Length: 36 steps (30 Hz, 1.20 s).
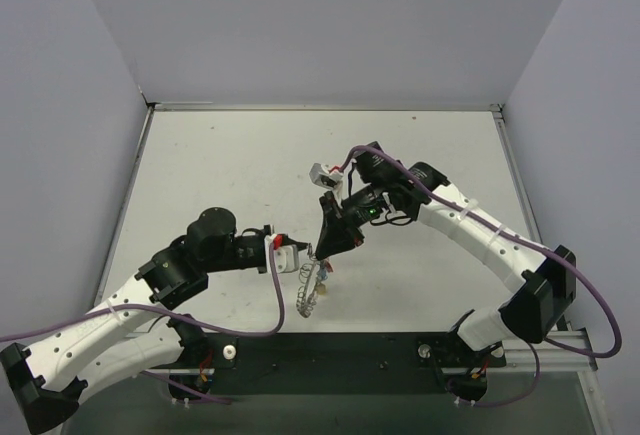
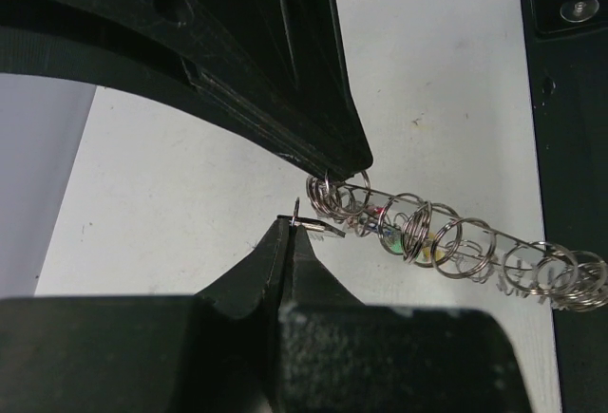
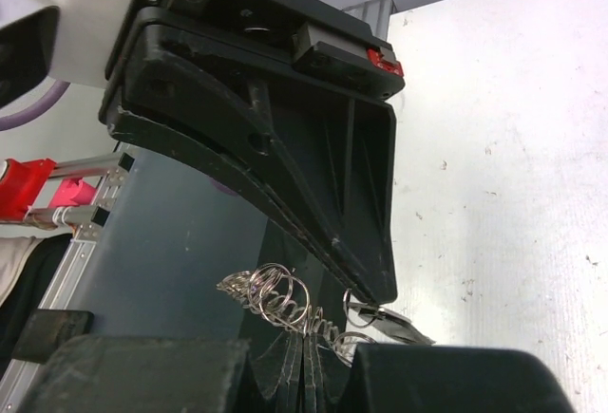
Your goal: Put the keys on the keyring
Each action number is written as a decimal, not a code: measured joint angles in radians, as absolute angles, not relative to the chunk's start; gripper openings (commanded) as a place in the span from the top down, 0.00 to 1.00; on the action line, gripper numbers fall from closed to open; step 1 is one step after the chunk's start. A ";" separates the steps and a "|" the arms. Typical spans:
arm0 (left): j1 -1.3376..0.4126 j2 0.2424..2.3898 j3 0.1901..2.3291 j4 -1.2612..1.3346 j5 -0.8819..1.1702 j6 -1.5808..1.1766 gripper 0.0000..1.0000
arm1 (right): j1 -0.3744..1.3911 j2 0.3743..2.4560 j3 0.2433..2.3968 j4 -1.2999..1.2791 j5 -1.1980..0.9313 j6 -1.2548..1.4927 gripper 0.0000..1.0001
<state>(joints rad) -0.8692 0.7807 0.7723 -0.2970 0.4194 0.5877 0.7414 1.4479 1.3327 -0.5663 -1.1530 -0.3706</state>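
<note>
- Clearly, the keyring [image 2: 456,247] is no stiff hoop here. It shows as a long run of thin wire loops, held at one end by the claws and trailing toward the near edge of the table [image 2: 446,71]. Whether its far end rests on the table cannot be told.
- The keys [image 2: 388,234] sit among the loops near the held end, their red, green and yellow heads just visible through the wire.
- The right claw [image 2: 344,168] looks closed, its tip pinching the first loops at the end of the keyring.
- The left claw [image 2: 291,227] is closed too, with no gap between its fingers. It nips a small silver piece [image 2: 313,226] just beside that same end; whether this is a key's tip or a loose loop cannot be told.
- By its look, the keyring is light, springy and slick. The bare wire will likely twist, sag and slide between hard fingers, and the loops may snag on each other.
- The best hold is probably on the end loops, gripped across the flat of the wire, close to where a key must go on.
- The keys are small and light; the plastic head should give a broader, less slippery hold than the thin blade.
</note>
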 measured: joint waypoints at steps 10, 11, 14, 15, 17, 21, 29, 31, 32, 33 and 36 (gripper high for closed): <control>-0.869 0.784 0.772 -0.287 0.469 0.580 1.00 | 0.741 1.469 1.346 -0.573 -1.152 -0.383 1.00; -0.869 0.786 0.772 -0.287 0.473 0.580 1.00 | 0.741 1.469 1.347 -0.574 -1.152 -0.384 1.00; -0.869 0.793 0.772 -0.287 0.480 0.580 1.00 | 0.741 1.469 1.347 -0.581 -1.151 -0.387 1.00; -0.869 0.795 0.772 -0.288 0.482 0.579 1.00 | 0.741 1.469 1.348 -0.584 -1.149 -0.388 1.00; -0.869 0.796 0.772 -0.287 0.484 0.578 1.00 | 0.741 1.469 1.348 -0.587 -1.148 -0.388 1.00; -0.869 0.786 0.772 -0.287 0.484 0.571 1.00 | 0.741 1.469 1.348 -0.588 -1.140 -0.389 1.00; -0.869 0.768 0.772 -0.288 0.484 0.561 1.00 | 0.740 1.469 1.348 -0.587 -1.129 -0.391 1.00; -0.869 0.768 0.772 -0.288 0.484 0.561 1.00 | 0.739 1.469 1.348 -0.587 -1.129 -0.391 1.00; -0.869 0.768 0.772 -0.288 0.484 0.560 1.00 | 0.739 1.469 1.348 -0.587 -1.128 -0.391 1.00; -0.869 0.768 0.772 -0.288 0.484 0.560 1.00 | 0.739 1.469 1.348 -0.587 -1.127 -0.391 1.00; -0.869 0.768 0.772 -0.288 0.484 0.558 1.00 | 0.739 1.469 1.348 -0.587 -1.127 -0.391 1.00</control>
